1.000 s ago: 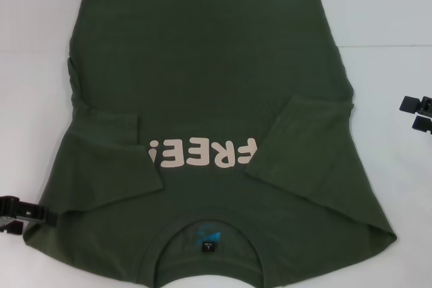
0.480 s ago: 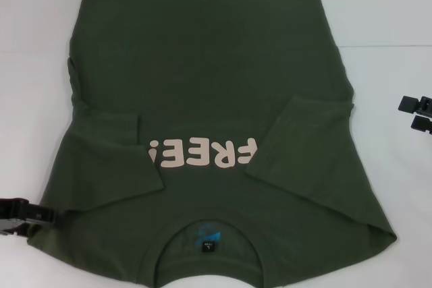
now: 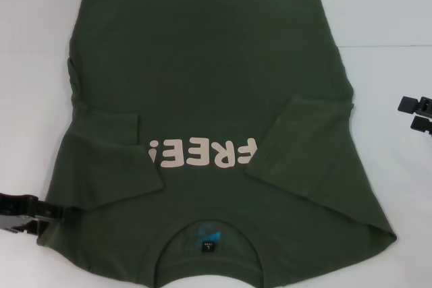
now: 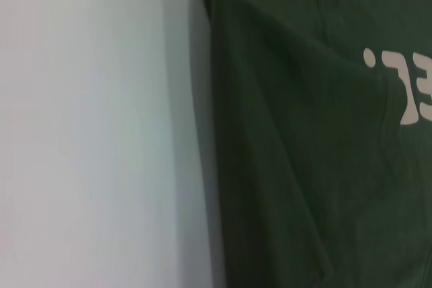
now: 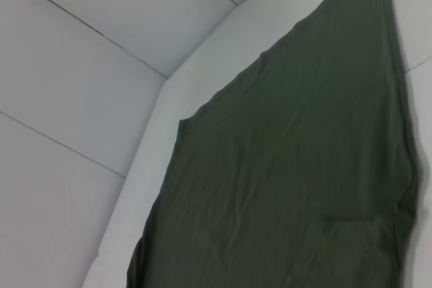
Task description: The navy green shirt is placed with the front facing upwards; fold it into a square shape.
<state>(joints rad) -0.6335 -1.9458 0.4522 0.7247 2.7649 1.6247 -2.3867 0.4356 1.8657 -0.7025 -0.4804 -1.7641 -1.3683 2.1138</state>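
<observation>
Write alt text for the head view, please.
A navy green shirt lies face up on a white table, collar nearest the camera, both sleeves folded in over the chest beside pink "FREE!" lettering. The left gripper meets its near left edge; the right gripper hangs off to the right.

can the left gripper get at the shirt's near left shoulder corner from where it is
Probably yes: the left gripper sits at the navy green shirt edge by that corner, with only bare table beside it.

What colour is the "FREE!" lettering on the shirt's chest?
Pale pink lettering on the dark olive-green shirt; clearest in the head view.
</observation>
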